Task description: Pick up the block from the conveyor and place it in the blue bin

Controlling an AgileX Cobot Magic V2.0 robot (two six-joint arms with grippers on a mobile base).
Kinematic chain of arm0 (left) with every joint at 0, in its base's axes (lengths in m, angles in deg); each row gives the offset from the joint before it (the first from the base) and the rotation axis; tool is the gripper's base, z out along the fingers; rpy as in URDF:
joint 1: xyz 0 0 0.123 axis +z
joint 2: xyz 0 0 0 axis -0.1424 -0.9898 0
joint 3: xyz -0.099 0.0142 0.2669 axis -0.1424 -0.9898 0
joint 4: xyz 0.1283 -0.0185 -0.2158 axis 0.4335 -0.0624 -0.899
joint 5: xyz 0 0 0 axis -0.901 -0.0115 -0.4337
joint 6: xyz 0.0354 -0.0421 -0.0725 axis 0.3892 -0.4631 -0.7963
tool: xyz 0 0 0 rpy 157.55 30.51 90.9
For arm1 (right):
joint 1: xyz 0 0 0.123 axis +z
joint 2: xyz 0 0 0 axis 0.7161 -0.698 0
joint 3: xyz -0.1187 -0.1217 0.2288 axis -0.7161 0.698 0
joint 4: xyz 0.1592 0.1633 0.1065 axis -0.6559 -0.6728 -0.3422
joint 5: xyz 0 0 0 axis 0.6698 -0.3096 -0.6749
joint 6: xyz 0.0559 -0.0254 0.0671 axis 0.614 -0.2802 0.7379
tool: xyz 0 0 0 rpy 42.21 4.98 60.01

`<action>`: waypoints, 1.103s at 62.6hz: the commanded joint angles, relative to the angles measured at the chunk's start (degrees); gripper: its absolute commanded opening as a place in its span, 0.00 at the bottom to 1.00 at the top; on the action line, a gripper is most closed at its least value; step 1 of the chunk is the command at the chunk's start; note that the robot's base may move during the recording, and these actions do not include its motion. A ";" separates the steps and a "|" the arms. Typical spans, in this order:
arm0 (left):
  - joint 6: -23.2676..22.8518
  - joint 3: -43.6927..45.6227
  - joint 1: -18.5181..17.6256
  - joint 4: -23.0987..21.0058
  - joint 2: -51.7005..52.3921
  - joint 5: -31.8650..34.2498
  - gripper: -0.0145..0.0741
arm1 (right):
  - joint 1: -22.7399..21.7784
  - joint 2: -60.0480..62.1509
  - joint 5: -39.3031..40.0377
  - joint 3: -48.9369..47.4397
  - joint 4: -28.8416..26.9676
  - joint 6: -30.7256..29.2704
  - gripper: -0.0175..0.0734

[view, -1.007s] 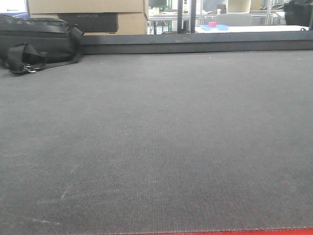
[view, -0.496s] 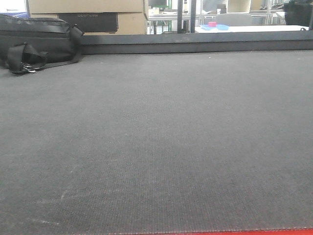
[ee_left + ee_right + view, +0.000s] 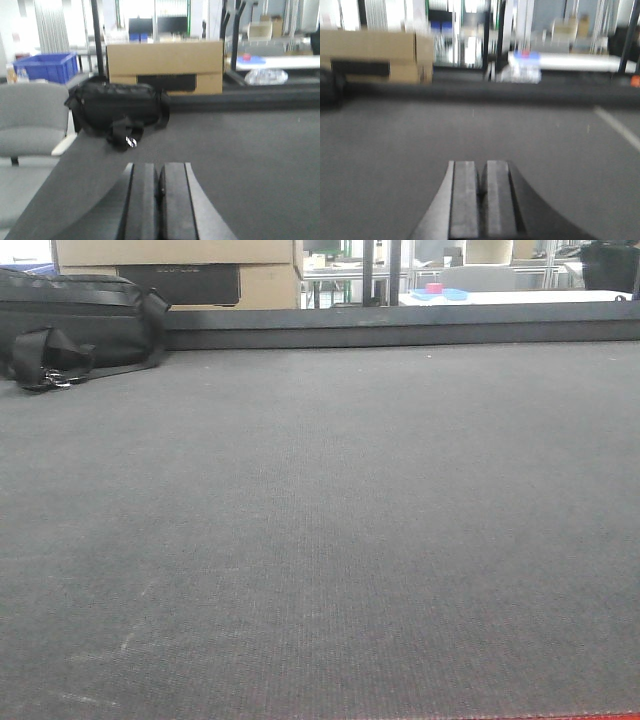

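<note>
No block shows on the conveyor (image 3: 320, 540) beside the black bag (image 3: 80, 325); left gripper (image 3: 159, 172), right gripper (image 3: 481, 170) pinched closed, empty; grab pending.

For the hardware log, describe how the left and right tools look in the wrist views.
The left tool has two flat, rectangular dark grey pads, flanked by lighter grey shells that flare outward toward the camera. The right tool looks like the same build, though its view is blurred. No cables, markings or labels show on either.

A cardboard box (image 3: 165, 67) and grey chair (image 3: 31, 120), brightly backlit.
</note>
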 commanded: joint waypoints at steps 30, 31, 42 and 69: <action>0.00 27.04 0.14 -1.50 -45.75 -33.39 0.04 | 0.10 -46.21 -37.23 -27.85 -2.25 0.46 0.01; 0.00 27.09 0.14 -1.50 -46.52 -33.22 0.04 | 0.10 -47.15 -37.74 -28.07 -2.25 0.46 0.01; 0.00 27.39 0.14 -1.50 -53.88 -30.90 0.04 | 0.10 -57.10 -38.82 -28.36 -2.02 0.46 0.01; 0.00 27.39 0.14 -1.50 -60.24 -31.46 0.04 | 0.10 -71.48 -32.81 -28.36 -1.13 0.46 0.48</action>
